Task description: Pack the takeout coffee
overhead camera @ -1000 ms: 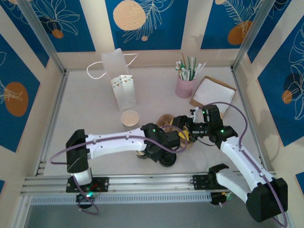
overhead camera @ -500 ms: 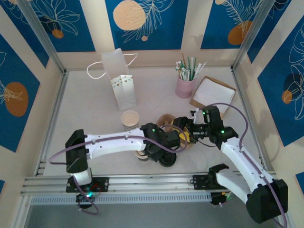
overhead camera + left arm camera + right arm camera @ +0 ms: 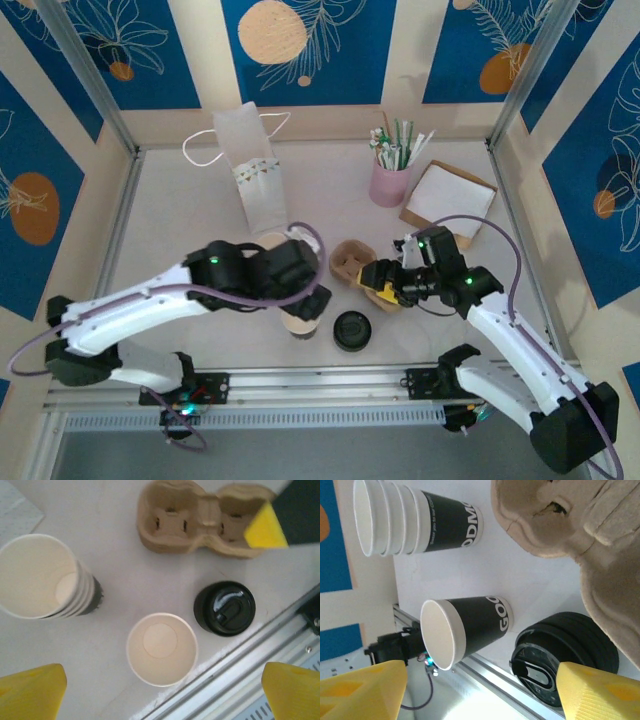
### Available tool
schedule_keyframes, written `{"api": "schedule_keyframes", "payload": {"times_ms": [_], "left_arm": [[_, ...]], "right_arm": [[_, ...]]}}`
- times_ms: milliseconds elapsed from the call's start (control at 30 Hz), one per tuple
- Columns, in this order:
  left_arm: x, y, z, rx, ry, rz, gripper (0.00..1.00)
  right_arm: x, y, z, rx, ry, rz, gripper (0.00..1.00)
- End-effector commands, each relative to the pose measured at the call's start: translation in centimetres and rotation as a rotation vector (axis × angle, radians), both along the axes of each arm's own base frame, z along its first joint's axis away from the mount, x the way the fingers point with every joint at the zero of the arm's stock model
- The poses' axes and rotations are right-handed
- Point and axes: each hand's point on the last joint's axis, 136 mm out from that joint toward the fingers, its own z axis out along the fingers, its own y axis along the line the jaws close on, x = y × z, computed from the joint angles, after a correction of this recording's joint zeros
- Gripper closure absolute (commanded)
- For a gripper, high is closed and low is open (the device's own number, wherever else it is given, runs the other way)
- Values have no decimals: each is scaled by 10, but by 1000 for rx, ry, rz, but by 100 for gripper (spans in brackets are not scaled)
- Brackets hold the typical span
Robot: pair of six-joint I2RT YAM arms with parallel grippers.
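The takeout coffee point(image 3: 161, 649) is an empty paper cup with a white rim and a black wall with white lettering point(image 3: 465, 630). It stands upright by the table's near edge point(image 3: 298, 326). My left gripper point(image 3: 162, 697) hangs straight above it, open, its yellow fingertips point(image 3: 32, 692) wide to both sides and touching nothing. In the top view the left gripper point(image 3: 305, 302) partly covers the cup. My right gripper point(image 3: 480, 695) is open and holds nothing, with cup and lids beyond its tips. The right gripper point(image 3: 383, 285) hovers at the carrier's right end.
A stack of black lids stands right of the cup. A brown two-cup carrier point(image 3: 200, 522) sits behind it, and a stack of cups point(image 3: 37, 575) stands to the left. At the back are a white paper bag point(image 3: 258, 180), a pink cup of straws point(image 3: 390, 180) and napkins point(image 3: 447, 195).
My left gripper has gone from shut to wide open, and its arm has risen and drawn back to the left. The right gripper has shifted slightly toward the table's near edge, its jaws a little narrower.
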Motion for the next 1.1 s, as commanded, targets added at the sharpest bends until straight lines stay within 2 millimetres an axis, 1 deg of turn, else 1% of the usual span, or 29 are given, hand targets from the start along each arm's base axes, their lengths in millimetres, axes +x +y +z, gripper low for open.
{"api": "schedule_keyframes", "payload": {"times_ms": [0, 133, 267, 367, 467, 567, 633, 867, 967, 1067], "left_arm": [[15, 23, -3, -48, -12, 80, 0], [24, 54, -9, -141, 12, 171, 0], [36, 90, -17, -168, 6, 281, 0], [45, 109, -29, -174, 34, 348, 0], [51, 120, -44, -192, 83, 398, 0], [52, 124, -60, -243, 145, 431, 0], [50, 124, -70, -300, 189, 449, 0], [29, 115, -111, -460, 355, 477, 5], [20, 113, -126, -500, 395, 490, 7], [14, 114, -139, -504, 420, 503, 9]], "right_arm": [[-5, -2, 2, -61, -10, 21, 25], [-9, 1, 0, -112, -11, 50, 29], [-14, 3, -5, -182, 3, 77, 33], [-16, 0, -8, -255, -2, 80, 38], [-20, -3, -12, -310, 0, 84, 47], [-25, -6, -16, -373, 3, 93, 53], [-27, -7, -19, -408, 5, 104, 56], [-36, -5, -31, -507, 13, 154, 63], [-40, -2, -35, -531, 10, 177, 65], [-44, 1, -40, -547, 14, 201, 67]]}}
